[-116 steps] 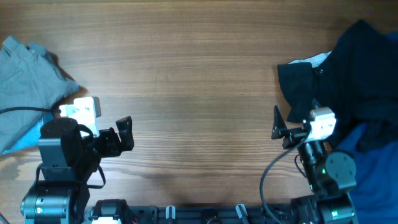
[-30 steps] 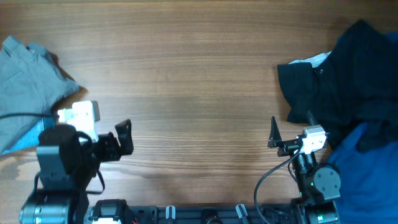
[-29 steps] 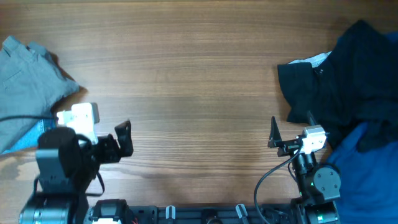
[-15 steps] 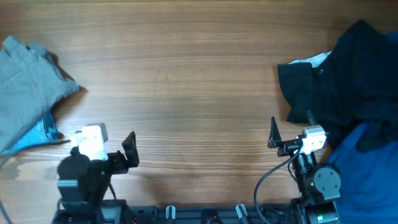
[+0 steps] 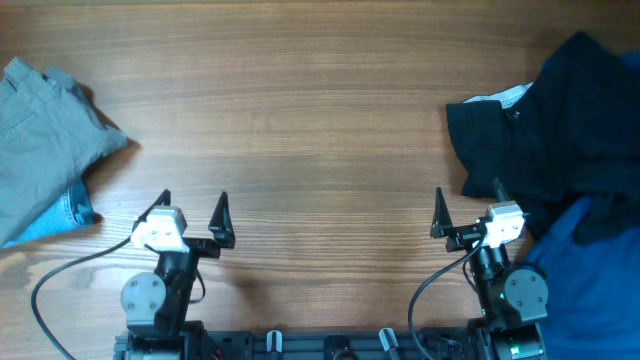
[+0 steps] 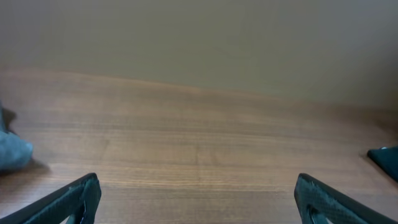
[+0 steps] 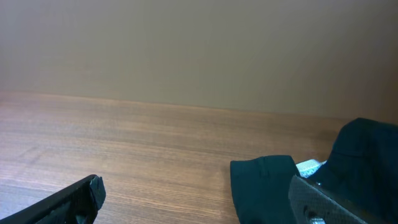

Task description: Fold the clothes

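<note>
- Both wide open and holding nothing: left end effector (image 5: 192, 200) and right end effector (image 5: 467, 195), low at the near edge of the counter (image 5: 300, 120), pointing over bare wood.
- Clothes in two heaps, well apart: at far left a grey garment (image 5: 45, 120) with a light-blue denim piece (image 5: 62, 212) showing at its near edge; at far right a black garment (image 5: 570, 120) lying partly over a royal-blue garment (image 5: 590, 285).
- Not yet folded, by the look of it, and nothing spread out in the middle.
- Risk on the right: easy to pinch black and blue layers together, because of the overlap, and then to drag the whole heap instead of one piece.
- Same risk on the left, with grey cloth and denim so close.
- Also possible to push cloth off the counter, both heaps reaching the edge of the overhead view.
- On dark cloth, hard to find seams and hems, so a bad grasp point is likely.
- Writing: only a small pale patch (image 5: 508, 97) at the black garment's edge, perhaps a label; too small to read. No brand visible anywhere.
</note>
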Robot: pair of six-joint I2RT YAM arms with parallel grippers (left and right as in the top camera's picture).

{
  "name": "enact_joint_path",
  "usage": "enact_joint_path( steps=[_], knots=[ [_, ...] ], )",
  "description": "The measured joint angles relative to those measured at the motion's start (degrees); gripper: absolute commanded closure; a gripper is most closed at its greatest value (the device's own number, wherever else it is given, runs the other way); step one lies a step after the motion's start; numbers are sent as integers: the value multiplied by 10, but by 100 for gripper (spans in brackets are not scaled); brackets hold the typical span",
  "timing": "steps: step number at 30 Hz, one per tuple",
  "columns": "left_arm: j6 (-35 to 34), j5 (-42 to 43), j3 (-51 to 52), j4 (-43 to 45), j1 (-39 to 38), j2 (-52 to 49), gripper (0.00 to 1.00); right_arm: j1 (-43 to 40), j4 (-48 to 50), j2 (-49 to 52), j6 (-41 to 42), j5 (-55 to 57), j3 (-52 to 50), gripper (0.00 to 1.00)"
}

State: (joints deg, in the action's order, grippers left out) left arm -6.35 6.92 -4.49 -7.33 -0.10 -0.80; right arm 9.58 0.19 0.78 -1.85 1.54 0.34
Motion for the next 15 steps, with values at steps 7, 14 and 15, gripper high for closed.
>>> enact_joint_path(
  steps=[7,14,15],
  knots=[
    [0,-5,37,56,0,0,0,0,0,0,0,0,0,0],
    [0,-13,38,35,0,0,0,0,0,0,0,0,0,0],
    [0,-13,38,35,0,0,0,0,0,0,0,0,0,0]
  ],
)
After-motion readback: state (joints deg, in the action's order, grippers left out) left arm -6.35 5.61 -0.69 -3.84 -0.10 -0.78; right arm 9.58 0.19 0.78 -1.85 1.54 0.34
